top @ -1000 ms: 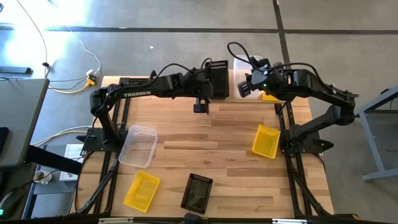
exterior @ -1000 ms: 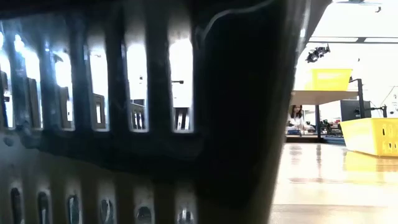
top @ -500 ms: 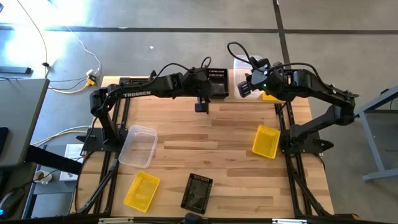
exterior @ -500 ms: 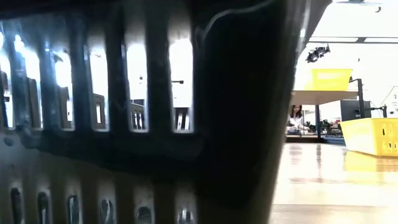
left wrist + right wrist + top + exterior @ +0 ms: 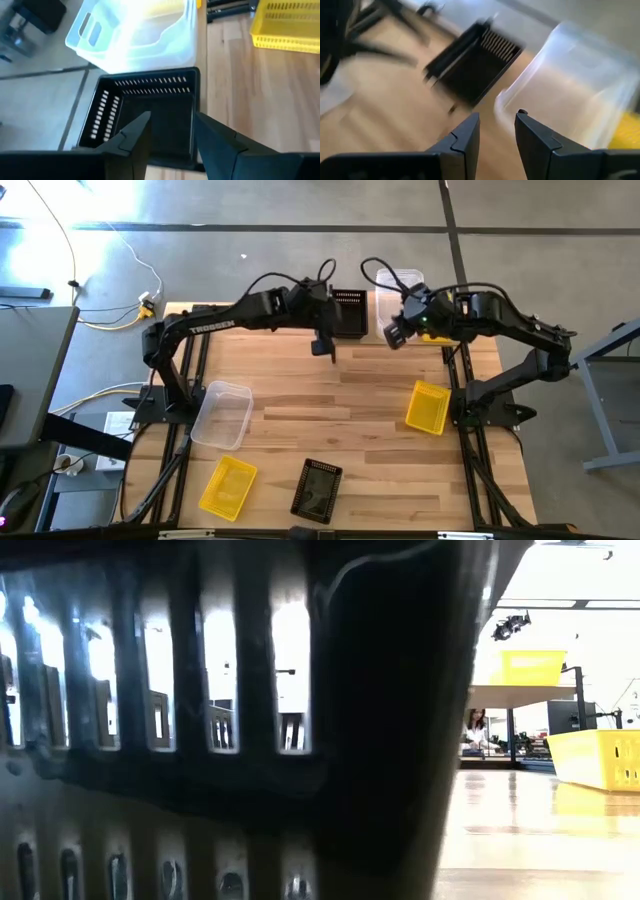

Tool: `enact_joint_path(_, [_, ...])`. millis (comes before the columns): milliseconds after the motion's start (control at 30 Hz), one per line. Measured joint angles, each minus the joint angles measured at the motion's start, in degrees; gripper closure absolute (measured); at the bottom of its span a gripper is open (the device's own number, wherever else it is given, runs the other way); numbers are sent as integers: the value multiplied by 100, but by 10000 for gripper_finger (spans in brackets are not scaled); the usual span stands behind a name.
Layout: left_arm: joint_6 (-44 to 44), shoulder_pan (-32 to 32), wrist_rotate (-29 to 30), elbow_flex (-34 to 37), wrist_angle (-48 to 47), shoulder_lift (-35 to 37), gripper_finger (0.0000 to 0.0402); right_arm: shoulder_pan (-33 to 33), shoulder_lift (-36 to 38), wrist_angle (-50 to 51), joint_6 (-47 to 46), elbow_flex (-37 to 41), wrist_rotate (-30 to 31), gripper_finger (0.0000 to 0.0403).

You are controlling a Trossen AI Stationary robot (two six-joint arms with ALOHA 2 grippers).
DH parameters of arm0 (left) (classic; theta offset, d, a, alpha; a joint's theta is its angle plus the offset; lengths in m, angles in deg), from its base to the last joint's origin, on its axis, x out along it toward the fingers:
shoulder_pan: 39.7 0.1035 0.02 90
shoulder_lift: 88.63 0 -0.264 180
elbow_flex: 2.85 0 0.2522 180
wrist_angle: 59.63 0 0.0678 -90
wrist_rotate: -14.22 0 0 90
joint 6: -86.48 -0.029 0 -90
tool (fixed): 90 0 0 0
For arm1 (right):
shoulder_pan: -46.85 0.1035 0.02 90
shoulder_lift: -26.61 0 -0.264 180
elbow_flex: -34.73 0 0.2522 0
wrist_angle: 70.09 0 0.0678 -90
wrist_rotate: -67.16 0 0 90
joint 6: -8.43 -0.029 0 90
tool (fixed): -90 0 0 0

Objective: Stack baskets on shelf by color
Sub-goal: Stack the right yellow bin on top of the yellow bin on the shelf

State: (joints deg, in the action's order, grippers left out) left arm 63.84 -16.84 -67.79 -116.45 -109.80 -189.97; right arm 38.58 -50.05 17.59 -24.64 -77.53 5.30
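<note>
A black basket (image 5: 348, 313) stands on the shelf at the table's far edge, with a clear tub (image 5: 398, 285) to its right. My left gripper (image 5: 172, 120) hovers open just above the black basket's (image 5: 150, 115) left rim and touches nothing. The clear tub (image 5: 135, 35) lies beyond it. My right gripper (image 5: 495, 122) hangs open in the air near the clear tub (image 5: 570, 95), with nothing between its fingers. In the low view a yellow basket (image 5: 530, 665) sits on the shelf plank (image 5: 500, 695).
On the tabletop lie a clear tub (image 5: 222, 413), a yellow basket (image 5: 228, 486), a black basket (image 5: 318, 489) and another yellow basket (image 5: 428, 407). The near black basket (image 5: 200, 740) blocks most of the low view. A person (image 5: 475, 730) sits in the room behind.
My left hand has risen and drawn back a little from the black basket, which was tilted over the shelf and now sits level on it. My right gripper has swung slightly toward the table's near edge while its arm kept its place.
</note>
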Motion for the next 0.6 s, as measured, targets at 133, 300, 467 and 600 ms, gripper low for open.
enact_joint_path(133, [53,-12,-206,-321,-605,133,270,46,-7,396,-284,0,-870,293])
enact_joint_path(300, [610,7,-859,-326,-1085,484,276,303,-50,978,-755,0,-1166,293])
enact_joint_path(467, [968,-88,-975,44,-1308,876,277,736,-148,1552,-1241,0,-1231,293])
enact_joint_path(600, [1254,-298,-994,672,-1225,1249,277,1217,-225,1603,-1466,0,-1253,293])
